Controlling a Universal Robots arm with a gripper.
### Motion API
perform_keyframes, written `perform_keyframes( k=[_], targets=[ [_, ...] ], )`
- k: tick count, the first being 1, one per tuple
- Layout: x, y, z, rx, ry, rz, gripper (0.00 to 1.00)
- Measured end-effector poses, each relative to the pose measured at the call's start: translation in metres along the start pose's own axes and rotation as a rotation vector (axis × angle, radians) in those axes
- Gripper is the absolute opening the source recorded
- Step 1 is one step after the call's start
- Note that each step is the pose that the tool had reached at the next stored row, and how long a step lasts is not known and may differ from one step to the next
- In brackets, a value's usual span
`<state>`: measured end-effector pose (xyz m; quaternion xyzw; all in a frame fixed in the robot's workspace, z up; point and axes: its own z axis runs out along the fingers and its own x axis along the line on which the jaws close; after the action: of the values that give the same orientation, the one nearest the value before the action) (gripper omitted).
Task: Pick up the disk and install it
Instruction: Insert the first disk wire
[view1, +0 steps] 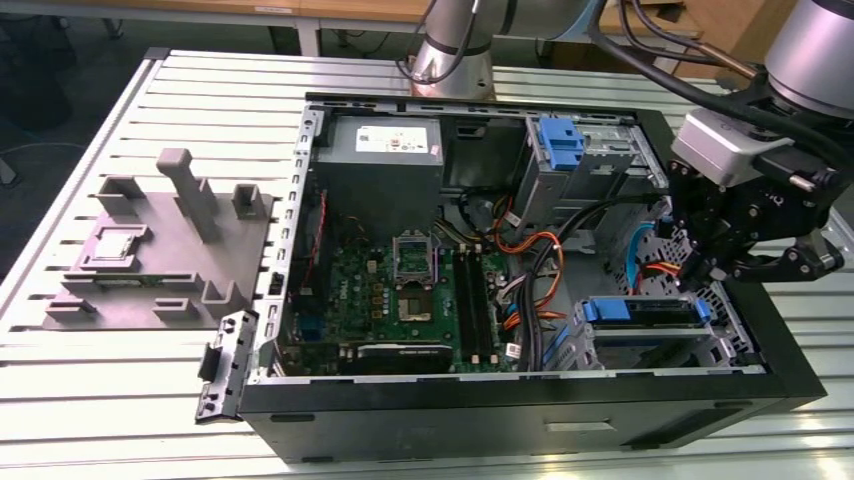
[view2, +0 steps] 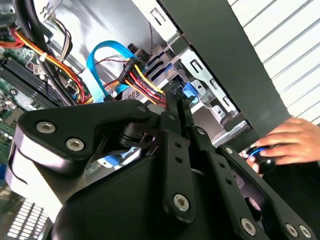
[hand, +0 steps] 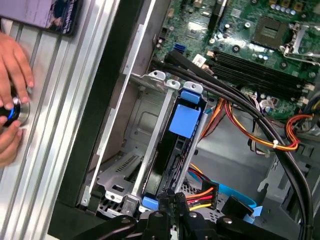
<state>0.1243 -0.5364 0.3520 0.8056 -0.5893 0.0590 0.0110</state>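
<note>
- One open computer case (view1: 534, 400) lies on the slatted tabletop (view1: 120, 380), and the job comes down to seating the disk (view1: 645, 311) squarely in its drive cage, at about four o'clock inside the case in the exterior view.
- Most of the disk already sits between the cage's metal rails (hand: 150, 150) in the first wrist view, where its blue bracket (hand: 185, 120) shows near the motherboard (hand: 260, 35); I judge the install to be in its last stage.
- Black, orange and blue cables (view1: 534, 270) run just beside the cage, toward nine o'clock, so any push should run straight along the rails to avoid snagging them.
- At the disk's connector end, at six o'clock in the first wrist view, the end effector (hand: 172, 202) has its black fingers drawn close together; whether they pinch the disk or only press it, I cannot tell.
- Outside the case wall, a person's hand (view2: 290, 140) rests on a small black-and-blue knob (view2: 260, 157) on the tabletop.
</note>
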Motion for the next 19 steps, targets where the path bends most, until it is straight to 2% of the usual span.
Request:
perform_keyframes(
  k=[19],
  targets=[
    [-0.0002,0.0001,0.0021,-0.0359,0.0172,0.33,0.17]
  ],
)
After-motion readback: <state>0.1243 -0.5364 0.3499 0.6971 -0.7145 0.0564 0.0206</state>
